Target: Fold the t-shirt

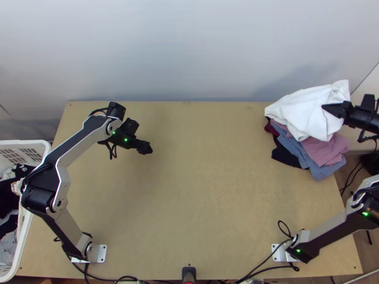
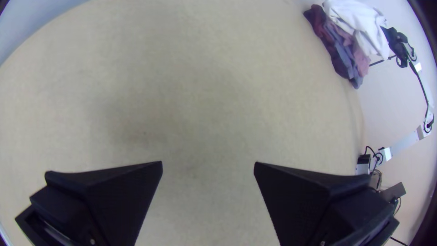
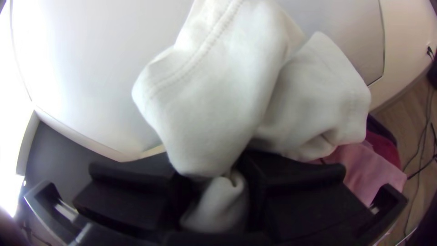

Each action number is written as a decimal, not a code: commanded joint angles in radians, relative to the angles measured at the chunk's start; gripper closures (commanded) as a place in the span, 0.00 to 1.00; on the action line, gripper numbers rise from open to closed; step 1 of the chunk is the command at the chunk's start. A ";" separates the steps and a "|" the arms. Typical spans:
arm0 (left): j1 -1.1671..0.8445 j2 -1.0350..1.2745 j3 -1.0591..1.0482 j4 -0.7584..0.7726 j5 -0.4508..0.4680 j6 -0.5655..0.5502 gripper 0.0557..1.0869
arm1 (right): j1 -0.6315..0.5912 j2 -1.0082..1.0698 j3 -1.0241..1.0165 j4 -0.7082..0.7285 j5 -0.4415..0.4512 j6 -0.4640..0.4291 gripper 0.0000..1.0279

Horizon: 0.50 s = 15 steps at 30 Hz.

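Table (image 1: 203, 203): left gripper (image 1: 148, 148) gaping wide, right gripper (image 1: 326, 107) pinching white cloth (image 1: 301, 111)

You can read no text, label, brand, number or sign here.
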 commanded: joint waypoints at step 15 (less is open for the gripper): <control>0.008 0.000 -0.038 0.022 0.001 0.002 0.05 | -0.208 0.170 -0.177 -0.001 0.002 -0.227 0.97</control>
